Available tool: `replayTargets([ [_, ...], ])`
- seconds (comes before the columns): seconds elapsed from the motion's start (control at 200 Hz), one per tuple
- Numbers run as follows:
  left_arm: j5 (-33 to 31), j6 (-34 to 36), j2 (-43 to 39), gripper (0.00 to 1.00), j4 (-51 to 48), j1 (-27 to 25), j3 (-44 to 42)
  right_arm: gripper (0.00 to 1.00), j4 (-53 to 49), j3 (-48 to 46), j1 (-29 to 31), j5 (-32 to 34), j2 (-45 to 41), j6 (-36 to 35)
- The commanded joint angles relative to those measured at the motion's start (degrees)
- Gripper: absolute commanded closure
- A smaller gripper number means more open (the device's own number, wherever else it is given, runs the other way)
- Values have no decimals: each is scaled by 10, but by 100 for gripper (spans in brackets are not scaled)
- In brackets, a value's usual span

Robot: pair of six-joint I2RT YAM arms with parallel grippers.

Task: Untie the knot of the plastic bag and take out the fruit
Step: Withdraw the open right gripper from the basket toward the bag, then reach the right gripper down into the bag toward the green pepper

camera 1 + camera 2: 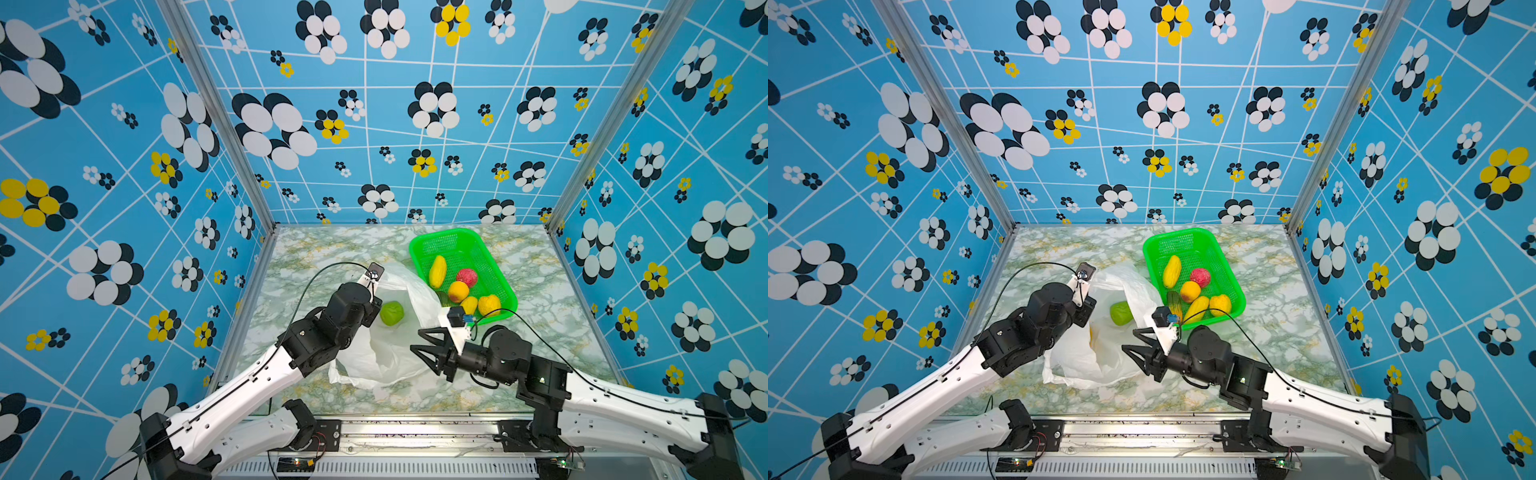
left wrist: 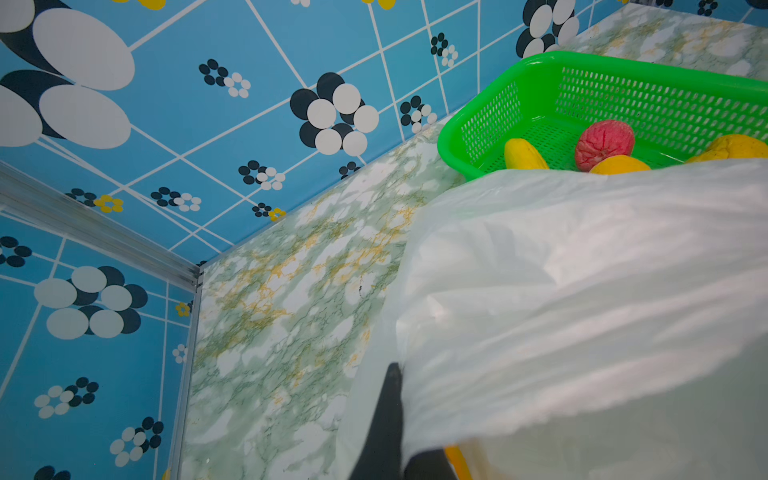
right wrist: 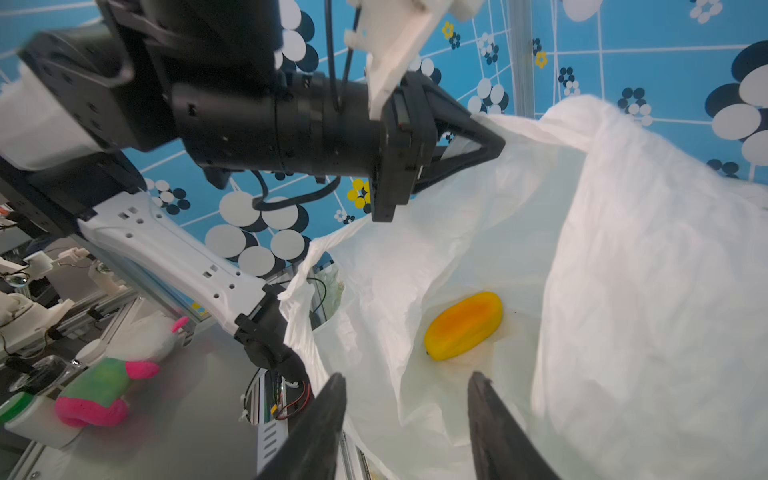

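A counter [image 1: 561,332] with a green-and-white marble pattern forms the floor of a booth whose walls [image 1: 374,124] are blue, crossed by white lines and dotted with black, white and yellow flowers. A green basket [image 1: 457,249] stands on the counter near the back wall. In it lie a long yellow fruit [image 1: 437,271], a red bumpy ball [image 1: 467,277], an orange round fruit [image 1: 458,291], a small yellow piece [image 1: 469,305] and a knobbly yellow piece [image 1: 489,304]. A top view also shows a dark green-and-orange long piece [image 1: 1174,303] at the basket's corner nearest the bag. The plastic bag [image 1: 386,357] lies crumpled just beside the basket, on the side toward the left arm, with its mouth gaping; whether it touches the basket's rim I cannot tell. A green round fruit [image 1: 391,313] sits inside the bag near the basket. The right wrist view shows the left claw [image 3: 496,145], pressed together on the bag's raised edge; in both top views the arm's own wrist hides it. The left wrist view gives one dark finger [image 2: 390,415] against the film, with the basket beyond. The right claw [image 1: 415,338] is spread and holds nothing, at the bag's mouth near the basket. Its wrist view shows a yellow-orange fruit [image 3: 463,326] on the bag's bottom and, outside the booth, a pink-and-green soft toy [image 3: 99,395] well apart from the basket.
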Motion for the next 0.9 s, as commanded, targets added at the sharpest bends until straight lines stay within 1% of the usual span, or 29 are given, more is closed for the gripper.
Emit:
replayTargets([
  [0.0,13,-13,6,100,-9,7,27,53,16,41,16,48,61,-19],
  [0.065,10,-16,8,100,-15,7,32,53,11,53,32,64,81,-31],
  [0.12,10,-18,8,100,-16,8,32,50,11,57,49,84,88,-45],
  [0.235,10,-21,7,100,-14,11,33,49,8,67,77,116,105,-62],
  [0.37,19,-27,7,100,-13,16,37,49,21,84,110,129,153,-71],
  [0.44,23,-29,4,100,-12,17,38,51,22,95,122,144,186,-72],
  [0.56,24,-33,-1,100,-13,18,37,53,62,83,123,160,230,-55],
  [0.675,30,-36,-5,100,-10,19,33,53,105,73,122,207,272,-45],
  [0.795,33,-38,-6,100,-12,18,30,57,99,89,102,247,316,-16],
  [0.855,35,-39,-8,100,-11,19,28,57,99,93,86,259,334,9],
  [0.895,35,-40,-9,100,-11,19,27,54,98,96,76,265,348,27],
])
